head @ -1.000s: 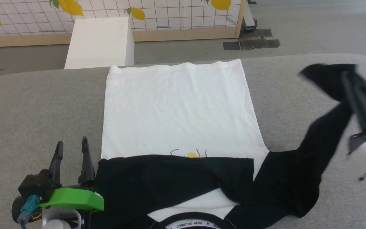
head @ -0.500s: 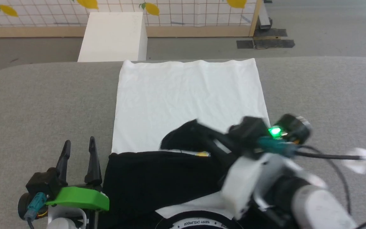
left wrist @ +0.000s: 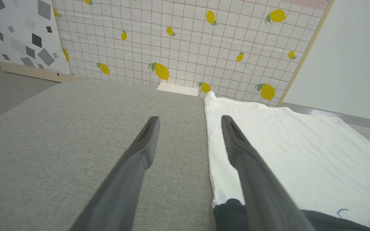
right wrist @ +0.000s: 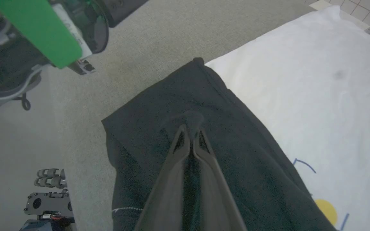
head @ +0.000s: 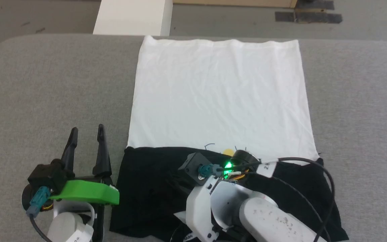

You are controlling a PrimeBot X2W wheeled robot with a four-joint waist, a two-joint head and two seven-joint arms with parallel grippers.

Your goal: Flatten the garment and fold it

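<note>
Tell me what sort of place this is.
Probably an indoor robot test space, not a home: a lemon-print backdrop panel stands on bare grey floor beyond the grey cloth-covered table, and dark patches mark that floor.

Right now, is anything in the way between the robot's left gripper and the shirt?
No, nothing visible is. The left gripper, jaws open, sits right beside the left edge of the garment, with just bare grey surface there. The right gripper pinches the black sleeve farther over, not in between.
</note>
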